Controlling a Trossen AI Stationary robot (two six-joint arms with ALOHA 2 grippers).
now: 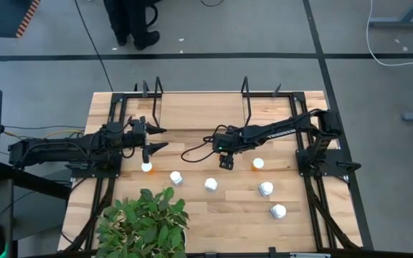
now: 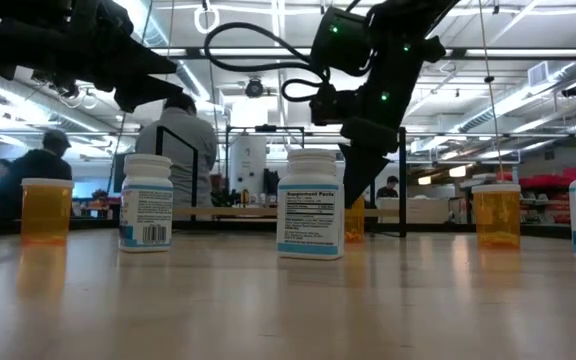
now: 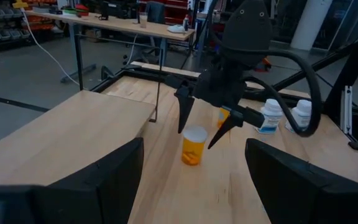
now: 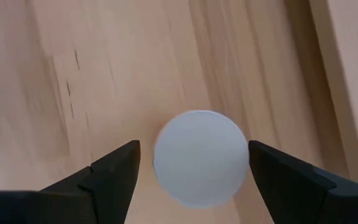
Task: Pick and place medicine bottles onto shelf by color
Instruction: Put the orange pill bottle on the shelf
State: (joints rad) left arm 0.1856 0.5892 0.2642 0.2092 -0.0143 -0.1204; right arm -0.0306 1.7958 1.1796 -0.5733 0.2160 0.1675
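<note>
Wooden table (image 1: 214, 215), right end effector (image 3: 205, 124) open astride an orange bottle (image 3: 193, 145), left end effector (image 1: 155, 140) open, empty.

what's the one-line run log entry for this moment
right gripper: open, straddling orange bottle, not gripped | left gripper: open, waiting over table

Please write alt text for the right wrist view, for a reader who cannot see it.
Seen from straight above, a round white bottle cap sits between the two open dark fingers of the right gripper, which do not touch it. Under it lies the light wooden tabletop.
</note>
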